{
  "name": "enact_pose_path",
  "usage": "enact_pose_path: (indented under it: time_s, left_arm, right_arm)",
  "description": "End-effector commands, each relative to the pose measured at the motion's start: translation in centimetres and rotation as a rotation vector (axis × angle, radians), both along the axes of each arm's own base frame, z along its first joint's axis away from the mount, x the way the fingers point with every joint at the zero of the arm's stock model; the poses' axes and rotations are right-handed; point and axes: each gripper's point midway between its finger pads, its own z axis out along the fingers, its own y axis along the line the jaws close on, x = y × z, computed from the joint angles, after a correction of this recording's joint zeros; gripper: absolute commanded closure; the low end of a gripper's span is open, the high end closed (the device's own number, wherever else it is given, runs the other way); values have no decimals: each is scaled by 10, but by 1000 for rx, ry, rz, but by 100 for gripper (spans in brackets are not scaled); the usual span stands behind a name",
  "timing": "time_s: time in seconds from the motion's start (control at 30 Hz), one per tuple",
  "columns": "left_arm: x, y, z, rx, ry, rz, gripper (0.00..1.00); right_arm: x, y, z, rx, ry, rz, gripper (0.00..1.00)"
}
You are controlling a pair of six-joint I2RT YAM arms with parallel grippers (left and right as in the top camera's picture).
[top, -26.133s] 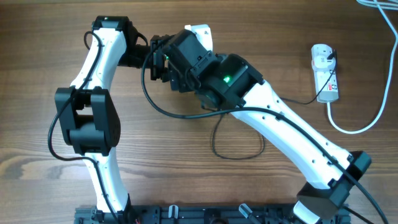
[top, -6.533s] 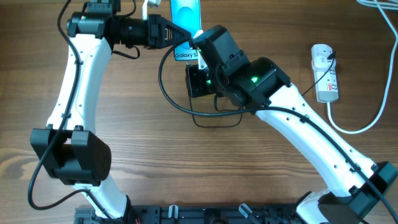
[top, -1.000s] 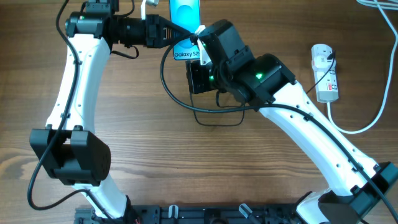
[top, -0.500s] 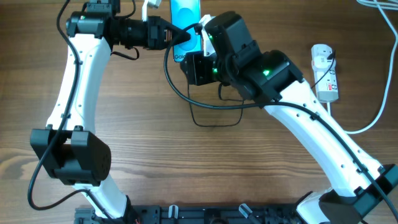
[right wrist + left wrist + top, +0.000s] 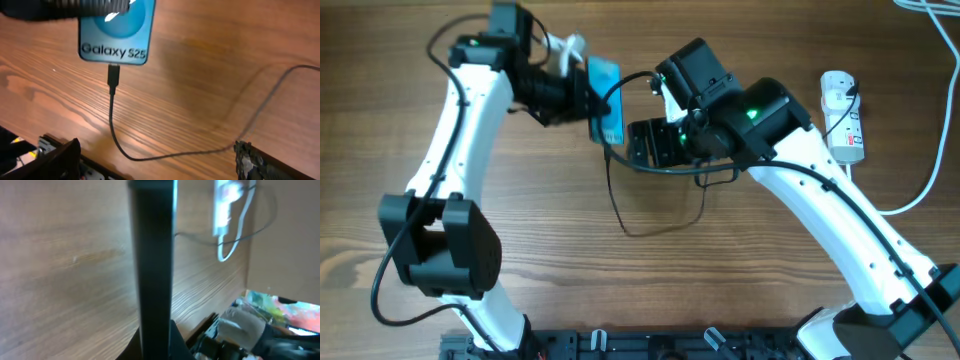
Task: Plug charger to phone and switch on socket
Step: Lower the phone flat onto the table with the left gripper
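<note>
In the overhead view my left gripper [image 5: 582,96] is shut on the phone [image 5: 604,99], held tilted above the table with its teal screen showing. The left wrist view sees the phone [image 5: 152,255] edge-on as a dark bar between my fingers [image 5: 175,342]. The right wrist view shows the phone [image 5: 118,31] with the charger's black connector [image 5: 113,76] seated in its bottom edge. The thin black charger cable [image 5: 620,225] loops down over the wood. My right gripper [image 5: 640,145] stands open just right of the phone, holding nothing. The white socket [image 5: 842,118] lies at the far right.
A thick white cord [image 5: 905,203] trails from the socket round the table's right edge. The charger cable [image 5: 150,158] runs across the wood between my right fingers [image 5: 62,160]. The arms' black base rail [image 5: 650,345] lines the front edge.
My right gripper has opened, let go of the charger connector and drawn back to the right. The left arm has swung the phone down and left, tilting it, with the cable trailing from it.
</note>
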Motion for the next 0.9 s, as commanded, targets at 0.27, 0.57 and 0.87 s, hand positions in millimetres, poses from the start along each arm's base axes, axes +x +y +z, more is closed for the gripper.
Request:
enact_pose_path:
  time_s: [0.27,0.57,0.87]
  left_arm:
    - [-24,-70,-87,2,101,-21,96]
    - [-18,-93,-124,0,135,-28,96]
    - [-20,-95,-150,3,188,-27,96]
  right_arm:
    - [-3,-33,1,-26,87,-105,0]
    - [-2,-32,2,-23,82,-104,0]
    - [0,-31,3,-16,73,-105,0]
